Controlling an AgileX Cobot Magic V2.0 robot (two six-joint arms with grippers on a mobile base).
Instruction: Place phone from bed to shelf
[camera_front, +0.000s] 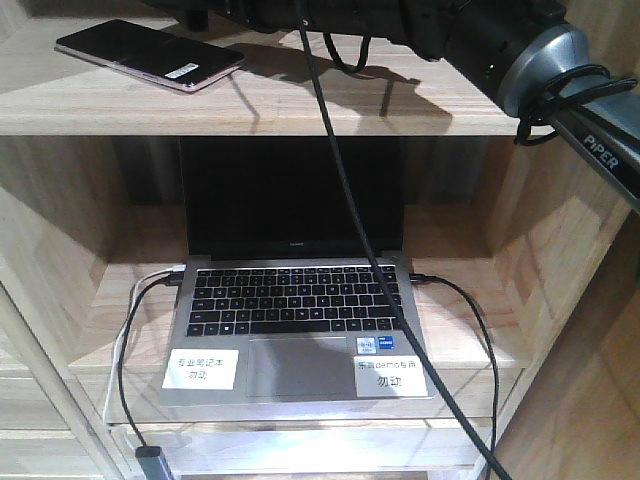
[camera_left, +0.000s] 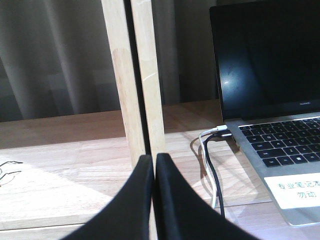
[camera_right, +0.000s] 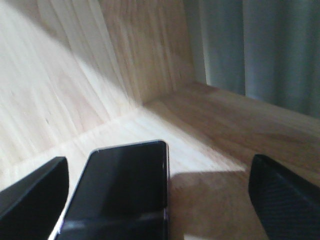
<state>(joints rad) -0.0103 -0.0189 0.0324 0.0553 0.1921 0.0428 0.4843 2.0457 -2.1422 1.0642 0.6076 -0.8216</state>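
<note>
Shelf (camera_front: 330, 105) held laptop (camera_front: 300, 300) on lower board. Phone (camera_front: 150, 55) lay flat on upper board, left side. Right end effector (camera_right: 160, 195) spread wide, phone between fingers, untouched. Left end effector (camera_left: 154, 200) fingers pressed together, empty.

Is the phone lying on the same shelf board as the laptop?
No. In the front view the phone lies on the shelf's upper board, while the laptop sits open on the board below.
</note>
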